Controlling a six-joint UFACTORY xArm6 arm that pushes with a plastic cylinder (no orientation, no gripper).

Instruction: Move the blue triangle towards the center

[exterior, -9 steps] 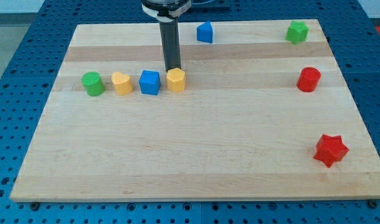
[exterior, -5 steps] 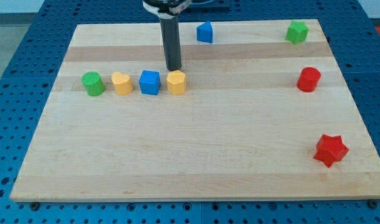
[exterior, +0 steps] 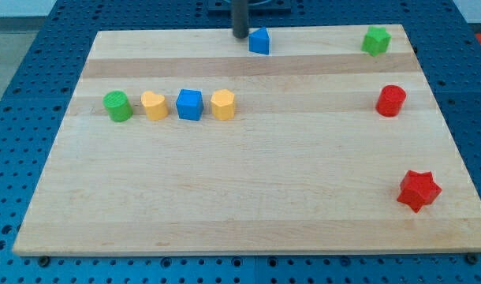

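Observation:
The blue triangle (exterior: 259, 40) sits near the view's top edge of the wooden board (exterior: 248, 197), a little right of the middle. My tip (exterior: 240, 35) stands just to its left, close beside it, at the board's top edge. I cannot tell whether it touches the block. A row of blocks lies at the left: a green cylinder (exterior: 117, 106), a yellow heart-like block (exterior: 154, 105), a blue cube (exterior: 190, 104) and a yellow hexagon (exterior: 223, 103).
A green star-like block (exterior: 375, 40) lies at the top right corner. A red cylinder (exterior: 391, 101) lies at the right edge. A red star (exterior: 419, 190) lies at the lower right. Blue perforated table surrounds the board.
My tip has left the yellow hexagon and moved up the view and slightly right, to the left side of the blue triangle. No block has moved.

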